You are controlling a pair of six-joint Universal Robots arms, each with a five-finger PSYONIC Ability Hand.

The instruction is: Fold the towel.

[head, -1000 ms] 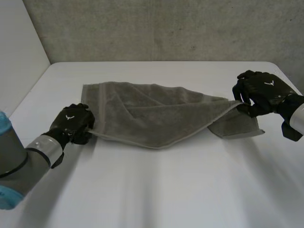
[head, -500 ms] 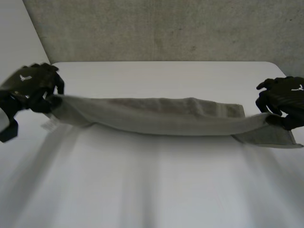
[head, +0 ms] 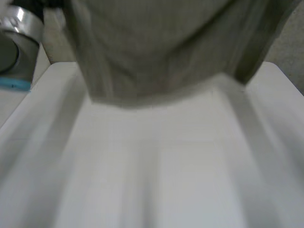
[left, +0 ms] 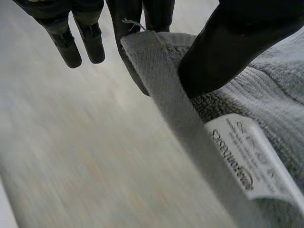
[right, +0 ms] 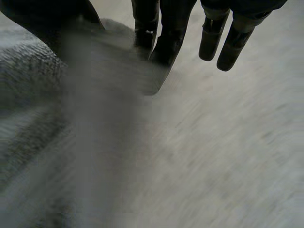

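I see the towel [head: 156,52] held up, hanging above the table [head: 156,171] close to the head camera. My left hand [left: 223,52] pinches a hemmed corner by the white label [left: 247,156] between fingers [left: 127,19] and thumb. My right hand [right: 164,33] pinches another edge the same way.

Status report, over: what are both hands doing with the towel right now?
Left hand pinching towel edge near its label. Right hand pinching the towel too. Towel lifted, hanging over the table. Nothing seen in the way.
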